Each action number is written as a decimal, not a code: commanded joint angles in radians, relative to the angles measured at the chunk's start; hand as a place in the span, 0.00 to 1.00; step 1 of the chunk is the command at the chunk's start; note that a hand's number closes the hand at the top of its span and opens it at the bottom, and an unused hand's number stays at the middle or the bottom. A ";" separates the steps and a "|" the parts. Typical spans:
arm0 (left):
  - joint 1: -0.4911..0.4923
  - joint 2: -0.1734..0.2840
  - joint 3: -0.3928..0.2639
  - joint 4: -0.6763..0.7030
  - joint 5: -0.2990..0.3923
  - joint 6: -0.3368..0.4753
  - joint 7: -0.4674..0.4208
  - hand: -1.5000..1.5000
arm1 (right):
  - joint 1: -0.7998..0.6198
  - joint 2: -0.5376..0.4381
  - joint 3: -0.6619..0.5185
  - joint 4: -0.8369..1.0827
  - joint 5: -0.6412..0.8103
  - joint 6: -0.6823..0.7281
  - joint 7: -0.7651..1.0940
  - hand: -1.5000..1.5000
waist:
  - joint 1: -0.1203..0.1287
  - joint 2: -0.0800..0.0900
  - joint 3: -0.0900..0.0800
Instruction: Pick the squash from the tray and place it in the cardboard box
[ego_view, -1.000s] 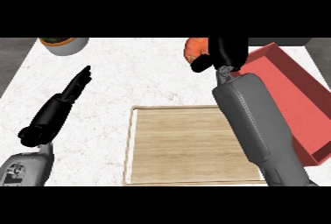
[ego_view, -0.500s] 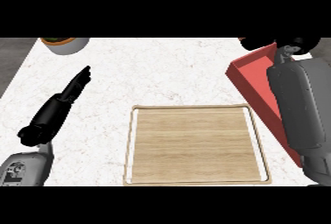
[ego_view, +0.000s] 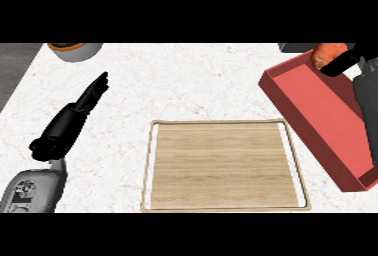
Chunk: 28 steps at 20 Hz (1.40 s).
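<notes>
The right hand (ego_view: 341, 61) is curling round the squash (ego_view: 325, 53) over the box (ego_view: 317, 115). It is looking stiff, smooth and slippery, so gripping its middle is suiting best. The left hand (ego_view: 83, 102) is resting open.

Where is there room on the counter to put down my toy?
The wooden tray is bare. The white counter between the left hand and the red box is free. It's crowded at the box's far end, where the right hand holds the squash.

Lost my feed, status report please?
Right hand shut on squash over red box. Left hand open, resting. Nothing in the way.
</notes>
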 joint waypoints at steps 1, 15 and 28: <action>-0.039 0.036 0.041 0.038 0.021 -0.029 -0.016 0.50 | 0.006 -0.053 -0.027 0.099 -0.050 0.117 -0.058 1.00 | 0.001 0.001 0.000; 0.004 -0.022 -0.004 -0.016 -0.024 0.009 0.006 0.50 | 0.078 -0.143 -0.086 0.229 -0.189 0.256 -0.411 0.00 | 0.004 -0.001 0.001; 0.026 -0.014 -0.014 0.003 -0.042 0.000 -0.040 0.50 | 0.014 -0.092 -0.632 0.218 -0.672 -0.036 -0.476 0.00 | -0.002 0.003 0.001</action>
